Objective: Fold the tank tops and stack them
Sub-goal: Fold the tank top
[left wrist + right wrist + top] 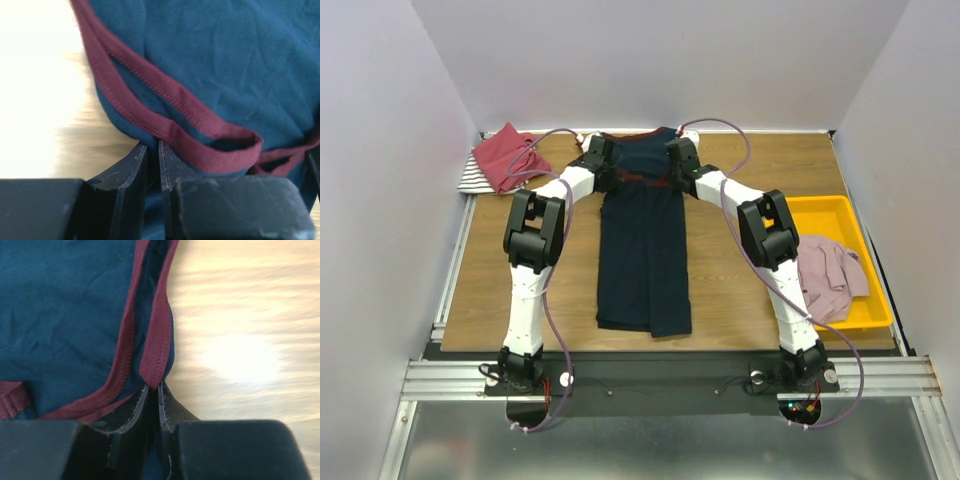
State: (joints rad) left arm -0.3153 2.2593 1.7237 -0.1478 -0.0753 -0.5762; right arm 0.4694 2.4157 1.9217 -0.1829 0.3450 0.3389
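The navy tank top (645, 260) lies as a long narrow strip down the middle of the table, its maroon-trimmed top end at the far side. My left gripper (607, 170) is shut on its left upper edge; in the left wrist view the jaws (153, 150) pinch navy cloth (225, 60) just under the maroon trim (150, 80). My right gripper (675, 170) is shut on the right upper edge, where the closed jaws (154, 390) pinch a maroon strap (157, 345). A red tank top (505, 155) lies on a striped one (470, 182) at the far left corner. A pale pink one (828, 272) sits in the tray.
The yellow tray (840, 212) stands at the right edge of the wooden table (740, 290). White walls close in the back and both sides. The arm bases sit on the metal rail (660, 378) at the near edge.
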